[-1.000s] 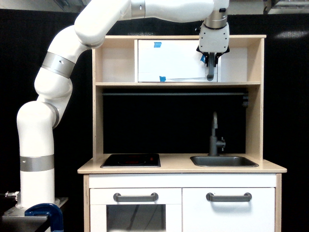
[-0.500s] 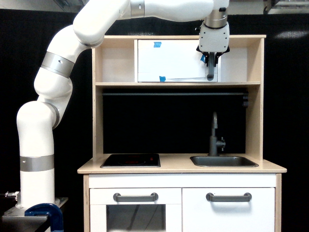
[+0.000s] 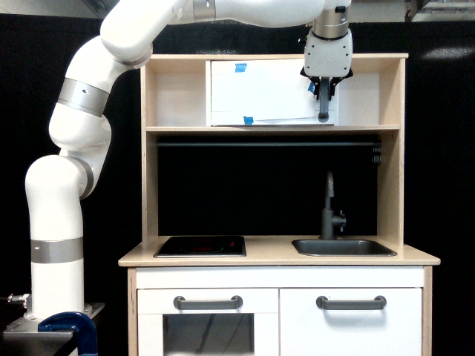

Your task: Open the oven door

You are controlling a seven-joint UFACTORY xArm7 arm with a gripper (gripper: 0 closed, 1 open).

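Toy kitchen unit with a single white arm reaching into its upper shelf compartment. The oven door (image 3: 263, 92), a wide plain white panel marked with small pieces of blue tape (image 3: 241, 67), fills the middle of that compartment, above the long shelf board (image 3: 271, 129). The gripper (image 3: 323, 90) hangs from above at the door's edge toward the exterior view's right, its dark fingers on either side of the vertical grey bar handle (image 3: 324, 106); they appear to be clamped on the bar, though the contact itself is too small to confirm. The door's lower edge looks slightly slanted against the shelf board, which suggests the panel has just begun to swing; most of the opening travel is judged to remain. Below the shelf board lie a black hob (image 3: 201, 246), a grey tap (image 3: 330, 208) and a sink (image 3: 343, 248) on the table (image 3: 278, 258), with two lower white doors carrying horizontal grey handles (image 3: 208, 302). Nothing stands in front of the oven door; only the compartment's side wall (image 3: 392, 89) lies near the gripper.
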